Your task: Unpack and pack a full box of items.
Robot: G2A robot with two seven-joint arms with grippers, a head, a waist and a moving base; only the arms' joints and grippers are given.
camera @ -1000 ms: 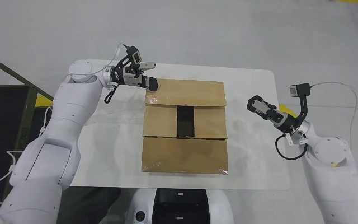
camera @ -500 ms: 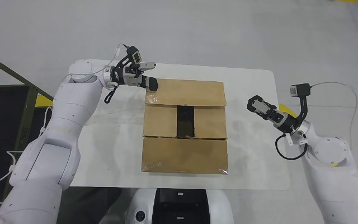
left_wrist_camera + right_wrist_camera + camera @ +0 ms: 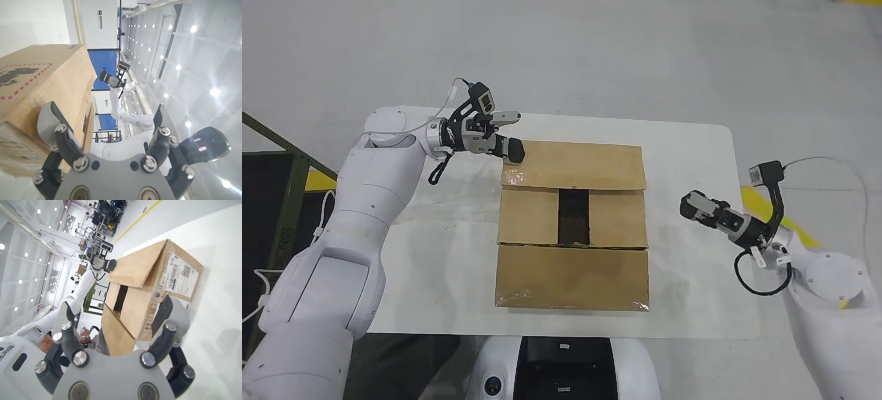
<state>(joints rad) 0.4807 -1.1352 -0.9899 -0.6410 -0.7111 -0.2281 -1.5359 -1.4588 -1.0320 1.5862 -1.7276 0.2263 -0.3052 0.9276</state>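
At the left, over the far-left part of the white rectangular table (image 3: 447, 250): left gripper (image 3: 510, 135), spread wide and empty. Poised at the far-left corner of the box. One grey finger (image 3: 51, 113) in front of the cardboard's upper edge, contact impossible to judge. The other finger out in open air, clear of everything.

Mid-table: large brown cardboard box (image 3: 572, 225), standing squarely on the tabletop, top partly open. Far flap (image 3: 574, 166) folded inward, its free edge slightly raised. Near flap (image 3: 572, 277) splayed outward toward the robot. Two inner flaps folded in and roughly level, with a narrow dark slot (image 3: 573, 217) left between them; contents in there too dark to make out. On the box's right-hand side wall, a white shipping label (image 3: 179, 273) and some printed handling marks below it.

At the right, over the right part of the table: right gripper (image 3: 694, 206), fingers well apart, holding nothing. Set near the box's labelled side, apart from it, tips pointed toward that wall.
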